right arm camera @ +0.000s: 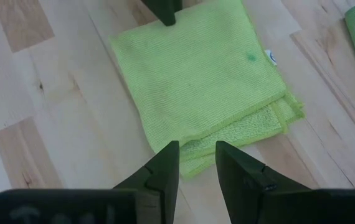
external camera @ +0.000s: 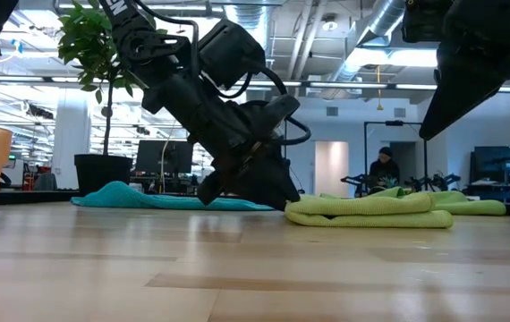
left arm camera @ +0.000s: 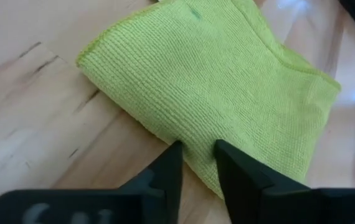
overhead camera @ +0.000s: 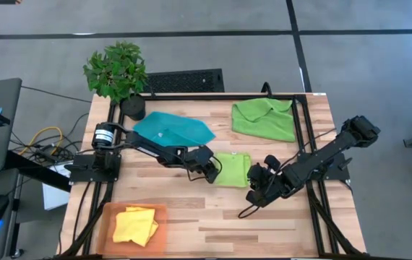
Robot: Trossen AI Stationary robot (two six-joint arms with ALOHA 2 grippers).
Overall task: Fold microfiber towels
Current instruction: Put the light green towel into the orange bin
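Table [overhead camera: 213, 224]: folded green towel [overhead camera: 233, 170] between pincers.

The left arm reaches from its base toward the middle of the bench, its hand [overhead camera: 211, 170] low, fingers [left arm camera: 165, 171] a narrow gap apart. The right arm stretches in from the opposite side, elbow raised, its hand [overhead camera: 258, 189] tipped downward, fingers [right arm camera: 162, 168] likewise slightly parted, apparently gripping nothing.

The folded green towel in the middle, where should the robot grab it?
Probably the folded lime towel at its left edge, coming from the left gripper's side: the fingers already straddle the edge there, so they could pinch the layers together.
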